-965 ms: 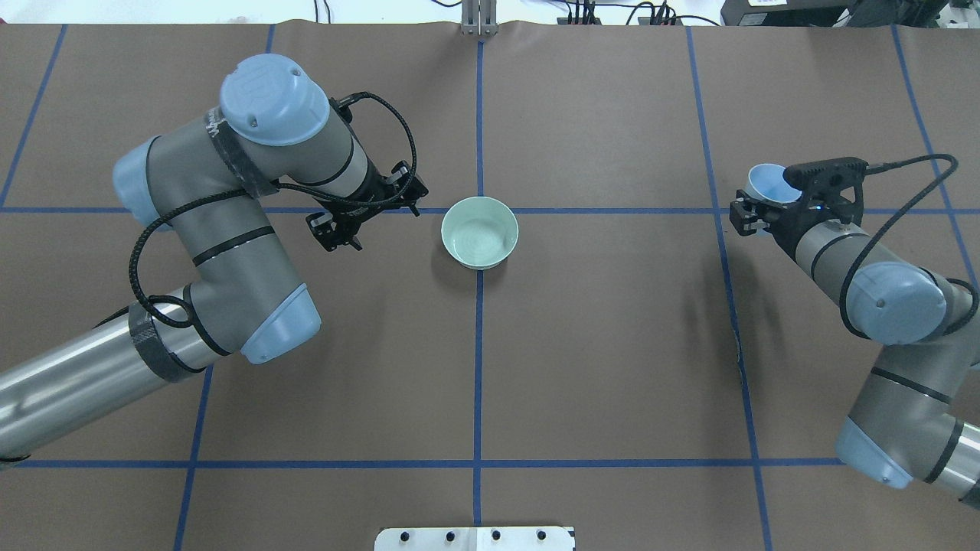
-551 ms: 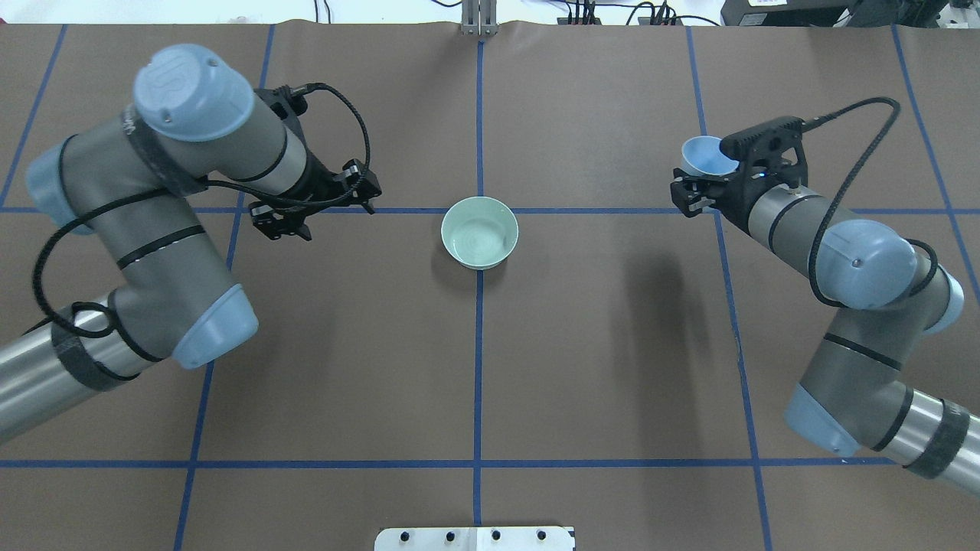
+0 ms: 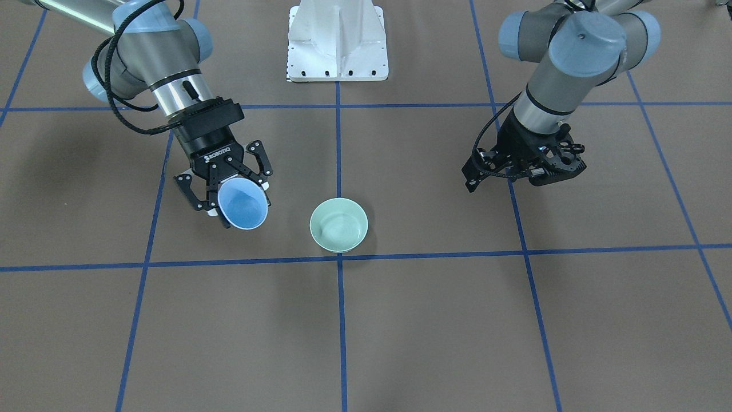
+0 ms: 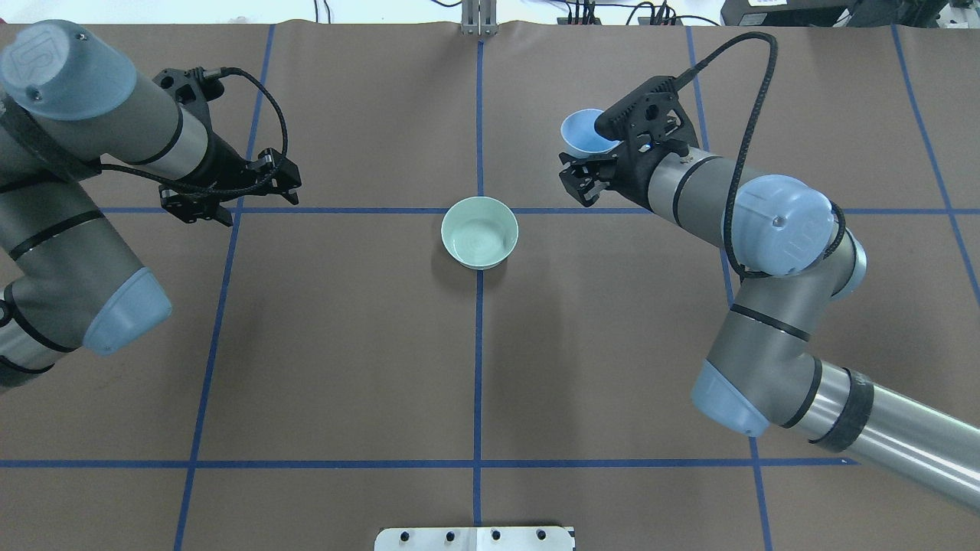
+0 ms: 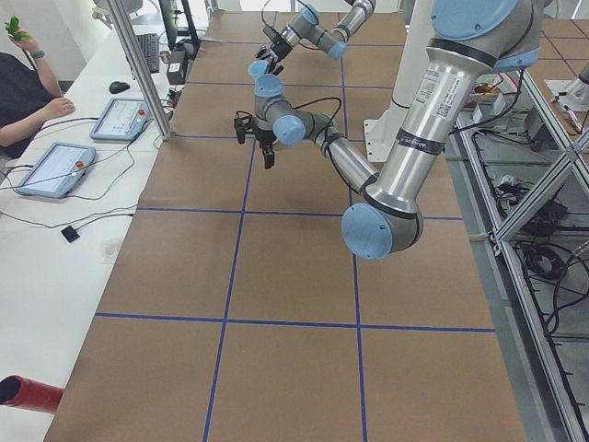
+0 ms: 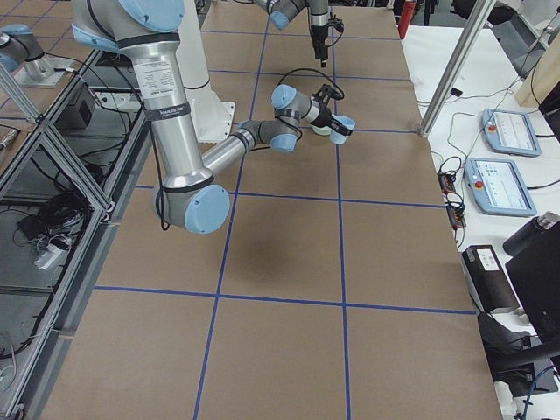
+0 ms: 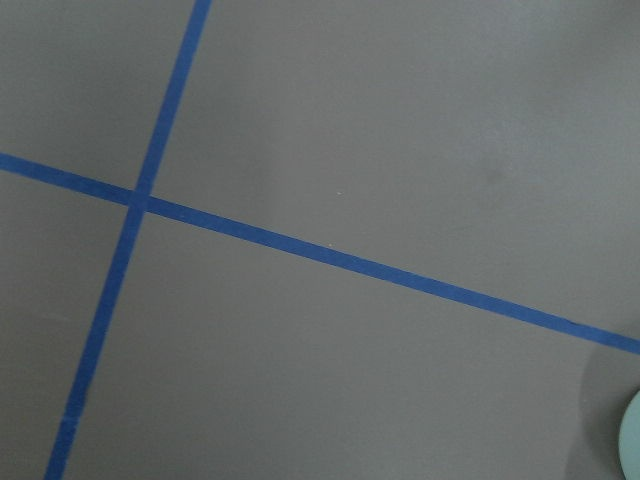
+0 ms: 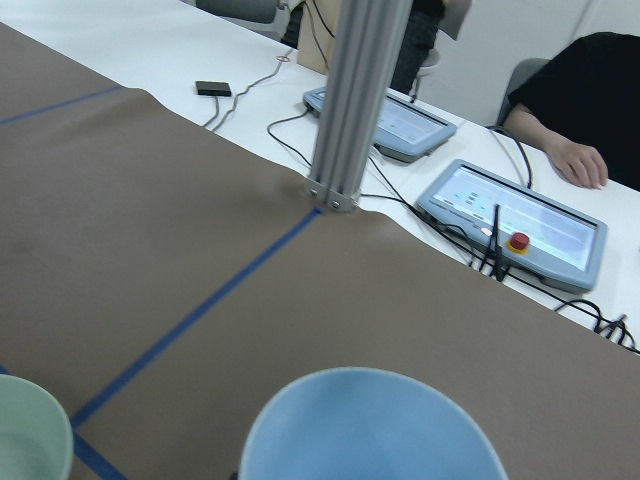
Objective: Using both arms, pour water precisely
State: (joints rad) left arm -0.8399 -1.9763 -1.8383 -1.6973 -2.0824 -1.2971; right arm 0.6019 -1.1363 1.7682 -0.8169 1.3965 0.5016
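Little water (image 3: 247, 216) shows; I'd judge it lies in the blue cup (image 3: 242, 207), light, sloshy and quick to spill. Right fingers (image 3: 191, 194) clench the cup's smooth wall. The green bowl (image 3: 313, 224) sits on the bench (image 3: 457, 320), between them and the spread, empty left fingers (image 3: 474, 176).

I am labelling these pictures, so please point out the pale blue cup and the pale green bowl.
pale blue cup (image 3: 241, 193): exterior front-facing view, on the upper inner wall.
pale green bowl (image 4: 452, 229): overhead exterior view, on the left inner wall.

White "ROBOTIQ" lettering on the black body of the right tool (image 3: 239, 205).
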